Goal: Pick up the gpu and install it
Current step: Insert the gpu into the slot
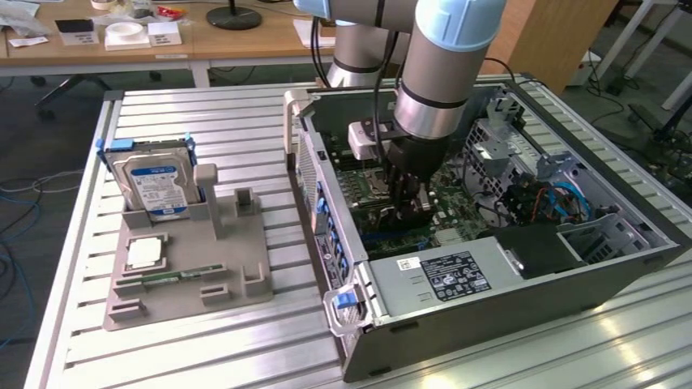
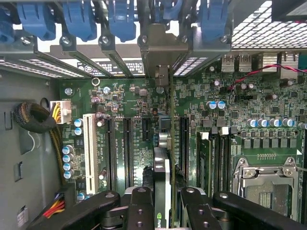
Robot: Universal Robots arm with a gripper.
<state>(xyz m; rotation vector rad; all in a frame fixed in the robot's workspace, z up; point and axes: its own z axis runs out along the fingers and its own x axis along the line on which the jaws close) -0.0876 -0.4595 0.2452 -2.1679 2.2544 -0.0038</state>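
Surface (image 1: pixel 162 356): ribbed metal, one, carrying an open computer case and a grey holder tray.
Computer case (image 1: pixel 508 300): one, lying on its side with the panel off, on the exterior view's right; grey power supply box (image 1: pixel 536 247) near its front end; blue and black cables bundled beside it; green motherboard (image 2: pixel 120 103) on the floor of the case.
Arm (image 1: pixel 443 73): one, grey with pale blue joints, reaching down into the case from above.
Holder tray (image 1: pixel 184 275): one, grey, on the exterior view's left, well apart from the arm; one silver hard drive (image 1: pixel 157 186) with blue-white label upright in its rear slot; one square processor (image 1: pixel 144 253) lying flat; one narrow memory stick (image 1: pixel 178 276) lying near its front edge.
Motherboard fittings, wrist view: one white slot (image 2: pixel 88 148) and several black slots in parallel; one metal processor socket (image 2: pixel 266 184); blue retaining clips (image 2: pixel 79 19) in a row along the rear bracket frame.
Gpu (image 2: pixel 162 191): one, seen edge-on, thin, green board with dark cooler face; standing upright over the slots, its metal bracket (image 2: pixel 160 48) against the rear frame; whether fully seated cannot be told.
Tool (image 2: pixel 163 203): one, black fingers (image 2: pixel 139 206) clamped on either side of the gpu.
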